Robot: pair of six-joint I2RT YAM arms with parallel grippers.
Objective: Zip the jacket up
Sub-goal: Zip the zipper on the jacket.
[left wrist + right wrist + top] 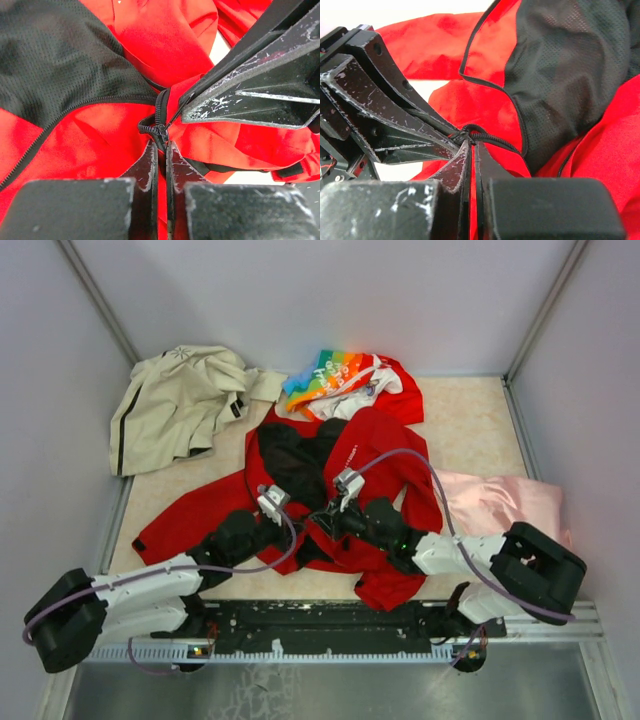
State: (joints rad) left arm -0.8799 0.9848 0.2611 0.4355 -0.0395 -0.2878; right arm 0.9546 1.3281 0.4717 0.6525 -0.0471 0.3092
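Observation:
The red jacket [385, 440] lies open in the middle of the table, its black lining [300, 455] facing up. Both grippers meet at its lower front. In the left wrist view my left gripper [160, 146] is shut on the bunched bottom end of the dark zipper [161, 107], with red cloth [150, 45] between the fingers. The right gripper's fingers [240, 85] reach in from the right to the same spot. In the right wrist view my right gripper [471, 146] is shut on the zipper [500, 142] too, and the left gripper's fingers [385, 115] touch it from the left.
A beige jacket [175, 405] lies crumpled at the back left. A rainbow-and-white printed garment [335, 375] sits behind the red jacket's collar. A pink cloth [500, 502] lies at the right, close to the right arm. Grey walls close the table on three sides.

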